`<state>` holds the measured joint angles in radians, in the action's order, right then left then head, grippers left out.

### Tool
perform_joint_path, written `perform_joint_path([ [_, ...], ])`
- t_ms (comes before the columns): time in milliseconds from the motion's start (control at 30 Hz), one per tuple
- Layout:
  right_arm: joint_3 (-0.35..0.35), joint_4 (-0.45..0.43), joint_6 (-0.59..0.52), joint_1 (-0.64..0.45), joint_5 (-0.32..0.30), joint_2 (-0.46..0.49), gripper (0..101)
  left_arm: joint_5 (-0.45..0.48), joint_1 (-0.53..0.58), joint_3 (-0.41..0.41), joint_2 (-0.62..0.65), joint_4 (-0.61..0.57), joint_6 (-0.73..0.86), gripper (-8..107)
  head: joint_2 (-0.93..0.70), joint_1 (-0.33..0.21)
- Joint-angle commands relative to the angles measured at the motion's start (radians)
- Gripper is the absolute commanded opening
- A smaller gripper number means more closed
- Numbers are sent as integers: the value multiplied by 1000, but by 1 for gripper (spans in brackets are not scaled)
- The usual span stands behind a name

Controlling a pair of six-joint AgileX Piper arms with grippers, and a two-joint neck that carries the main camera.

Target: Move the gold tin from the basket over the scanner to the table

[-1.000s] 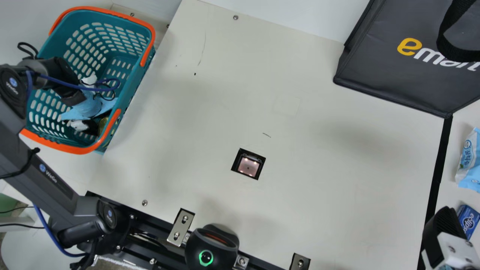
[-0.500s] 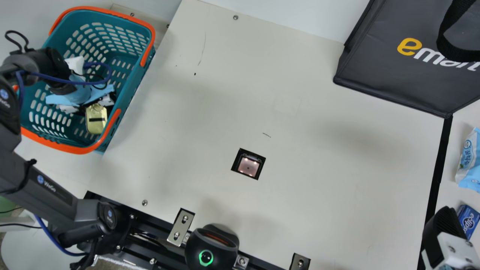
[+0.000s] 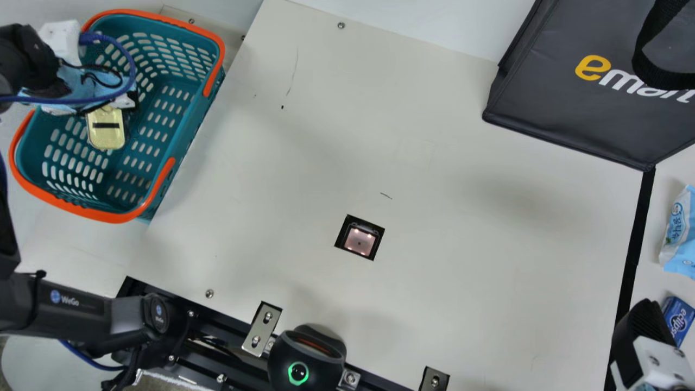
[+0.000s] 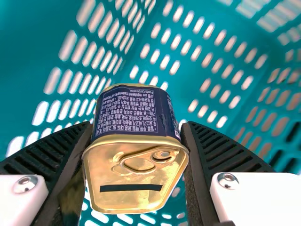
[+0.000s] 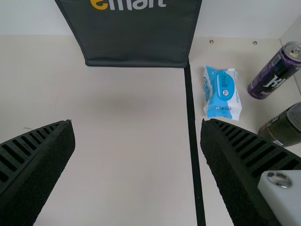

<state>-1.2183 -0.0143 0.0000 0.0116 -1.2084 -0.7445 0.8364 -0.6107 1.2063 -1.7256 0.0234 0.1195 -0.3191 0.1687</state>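
In the main view my left gripper point(image 3: 81, 106) is over the teal basket point(image 3: 187, 130), holding the gold tin point(image 3: 106, 136), whose lid with a pull ring and black strip faces up. In the left wrist view the tin point(image 4: 136, 188) is clamped between both ribbed fingers of the left gripper point(image 4: 137, 155), the perforated basket wall behind it. The scanner point(image 3: 359, 241) is a small lit window in the mid-table. My right gripper point(image 3: 643, 347) is at the main view's lower right edge; in the right wrist view the right gripper point(image 5: 138, 136) stands open, nothing between its fingers.
A dark grey bag point(image 3: 586, 98) stands at the back right. Right of the black tape line lie a blue wipes pack point(image 5: 223, 93), a purple can point(image 5: 276, 70), a dark jar point(image 5: 284, 127) and a blue box point(image 3: 677, 320). A black round device point(image 3: 307, 358) sits at the front edge.
The left gripper has moved up and to the left in the main view with the tin, which was mostly hidden a second ago and now shows plainly. The right arm has kept still.
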Motion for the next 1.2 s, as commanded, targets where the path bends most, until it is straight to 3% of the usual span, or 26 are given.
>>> perform_joint_path([
  [0, 0, 0, 0, 0, 0, 0, 95, 45, 0, 31, 39, -16, 11, -8, -2, -30],
  [567, 0, 0, 0, 0, 0, 0, 95, 381, -19, 216, 199, -141, 15, -8, -2, -30],
  [833, 0, 0, 0, 0, 0, 0, 95, 384, 21, 112, 267, -240, -1, -8, -2, -30],
  [1167, 0, 0, 0, 0, 0, 0, 95, 384, 154, 2, 346, -326, -70, -8, -2, -30],
])
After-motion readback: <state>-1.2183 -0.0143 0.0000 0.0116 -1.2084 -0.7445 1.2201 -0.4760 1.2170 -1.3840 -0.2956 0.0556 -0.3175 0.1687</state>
